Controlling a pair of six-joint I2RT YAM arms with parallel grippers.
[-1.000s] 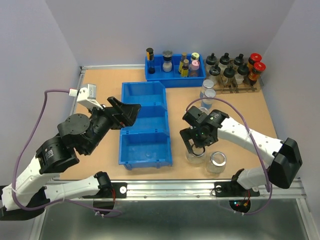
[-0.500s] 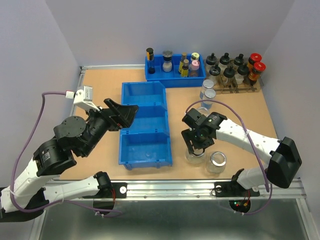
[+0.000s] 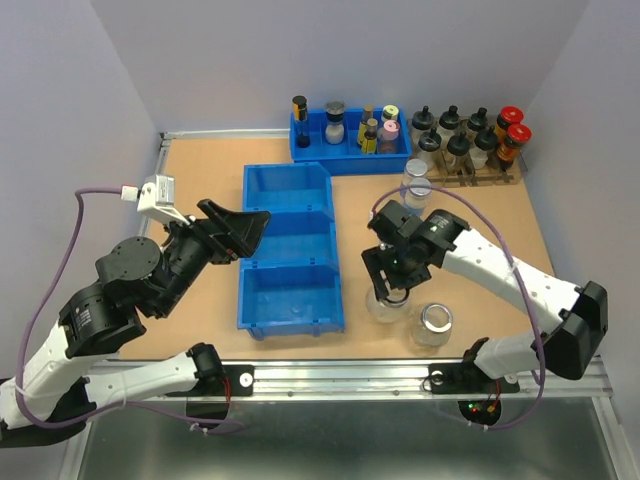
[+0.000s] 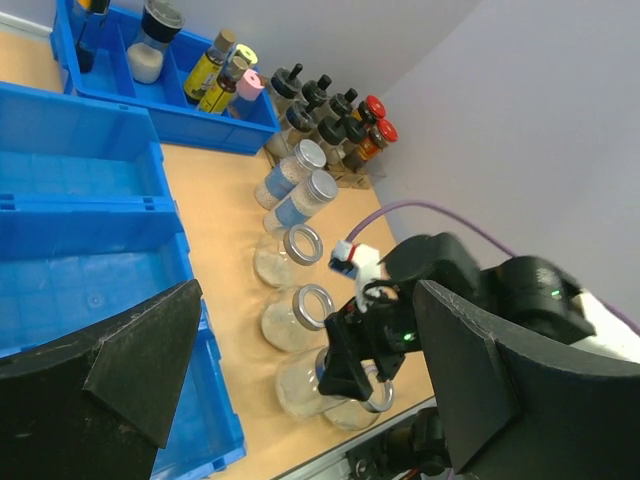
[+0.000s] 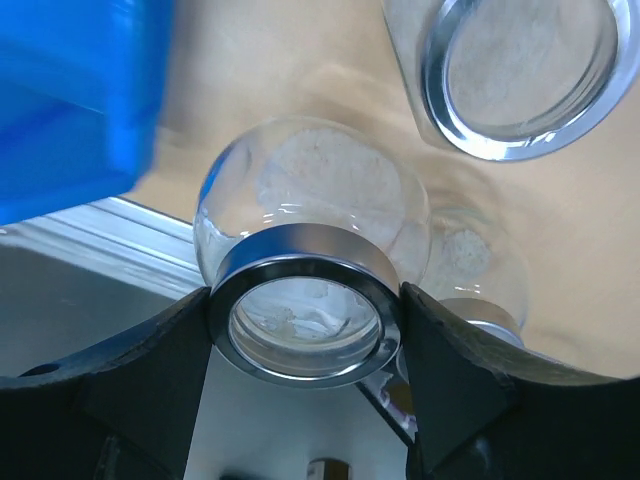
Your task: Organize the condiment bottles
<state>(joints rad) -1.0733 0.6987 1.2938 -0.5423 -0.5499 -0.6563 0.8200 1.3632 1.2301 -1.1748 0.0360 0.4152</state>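
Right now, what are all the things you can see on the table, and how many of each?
Glass jars: six, clear with silver rims, in a row right of the bins; two have pale lids.
Blue bins: three, blue, in a line mid-table.
Blue tray: one, blue, back edge.
Small bottles: about six, mixed colours, in the tray.
Black-capped bottles: six, dark, back right.
Red-capped bottles: two, beside the black-capped ones.
Table: one, tan.
Robot arms: two, white and black, near edge.
Left hand: one, black, open and empty, over the bins' left edge.
Right hand: one, black, closed on one jar's rim.
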